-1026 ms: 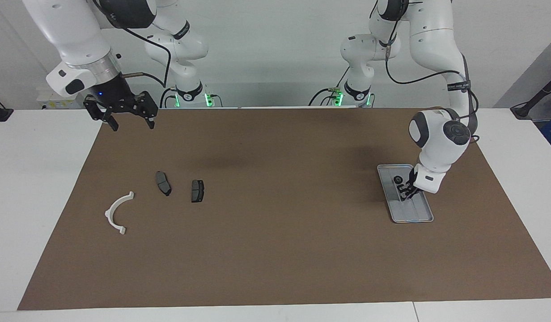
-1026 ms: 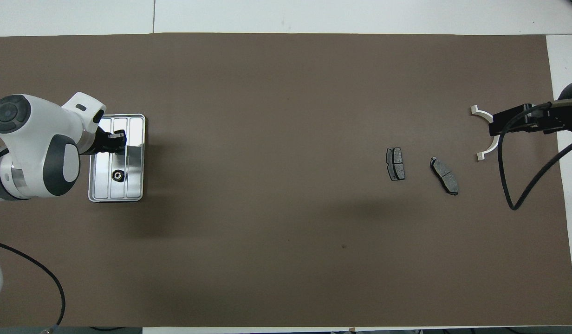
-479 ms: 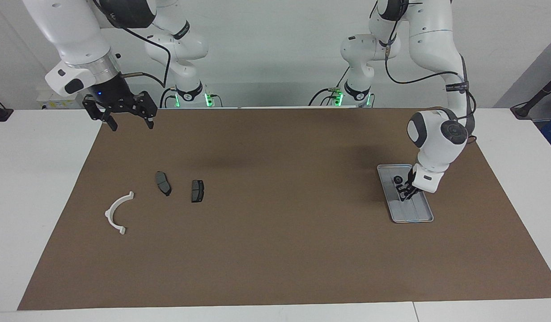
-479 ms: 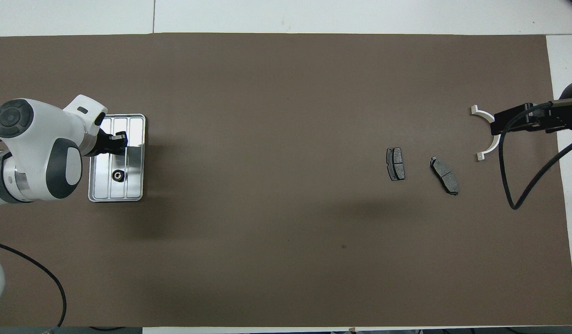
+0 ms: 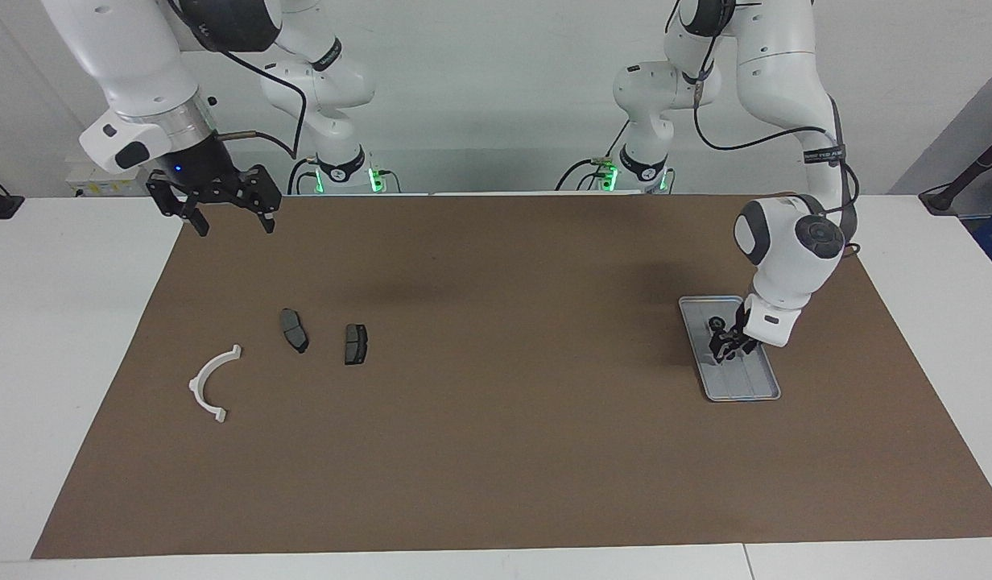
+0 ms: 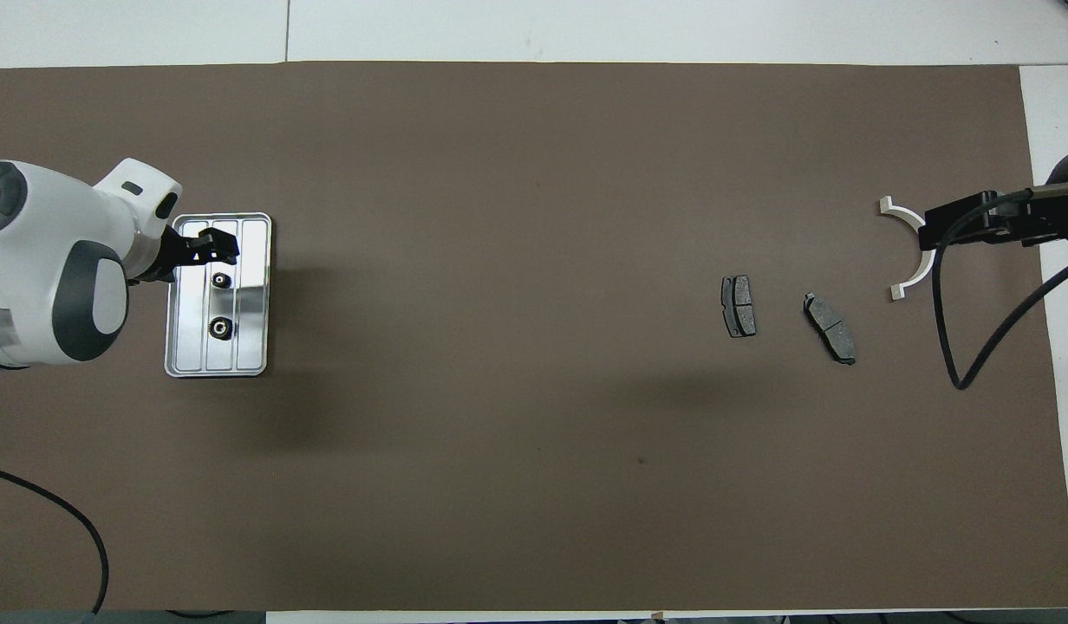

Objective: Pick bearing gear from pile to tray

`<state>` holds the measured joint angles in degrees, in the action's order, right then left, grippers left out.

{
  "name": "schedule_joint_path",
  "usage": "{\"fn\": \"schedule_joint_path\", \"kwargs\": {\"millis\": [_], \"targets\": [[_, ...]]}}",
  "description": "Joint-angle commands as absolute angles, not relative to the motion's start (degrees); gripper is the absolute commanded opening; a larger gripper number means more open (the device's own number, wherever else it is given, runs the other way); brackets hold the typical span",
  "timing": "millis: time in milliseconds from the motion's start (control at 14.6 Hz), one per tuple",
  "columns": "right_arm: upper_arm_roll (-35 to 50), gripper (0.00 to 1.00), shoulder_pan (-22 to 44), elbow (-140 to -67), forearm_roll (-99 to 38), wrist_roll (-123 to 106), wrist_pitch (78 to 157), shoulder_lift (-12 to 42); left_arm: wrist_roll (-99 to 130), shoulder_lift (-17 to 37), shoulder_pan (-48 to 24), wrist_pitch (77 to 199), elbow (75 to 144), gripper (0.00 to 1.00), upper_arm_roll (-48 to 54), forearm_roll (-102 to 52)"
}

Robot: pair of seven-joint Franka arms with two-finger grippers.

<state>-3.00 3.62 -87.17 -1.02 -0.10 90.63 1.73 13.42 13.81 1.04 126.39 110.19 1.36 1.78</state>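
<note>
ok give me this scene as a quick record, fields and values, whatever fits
tray: toward the left arm's end of the mat
in tray: two bearing gears
left tool: open, over the tray
right tool: open, raised, waiting
pile: white half-ring, two brake pads

A shiny metal tray (image 6: 255, 295) gleams on a matt brown paper-like mat (image 6: 517, 433). Two small black gears (image 6: 221, 303) lie in it. Matt dark grey brake pads (image 6: 739, 305) and a smooth white plastic arc (image 5: 210, 385) rest well away from the tray.
</note>
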Motion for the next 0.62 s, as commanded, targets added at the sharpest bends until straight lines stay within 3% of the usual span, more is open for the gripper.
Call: {"fn": "schedule_joint_path", "kwargs": {"millis": [0,274,547], "targets": [[-2.5,1.00,3.0,-87.3,-0.4,-1.6,91.7,1.8,12.3,9.6,1.5,113.1,103.0,1.00,1.4,1.1],[-2.5,1.00,3.0,-87.3,-0.4,-1.6,91.7,1.8,12.0,9.2,0.8,96.4,90.7,1.00,1.5,1.7],[-2.5,1.00,3.0,-87.3,-0.4,-1.6,91.7,1.8,8.0,3.3,1.3,90.6,90.4,1.00,1.2,1.6]]}}
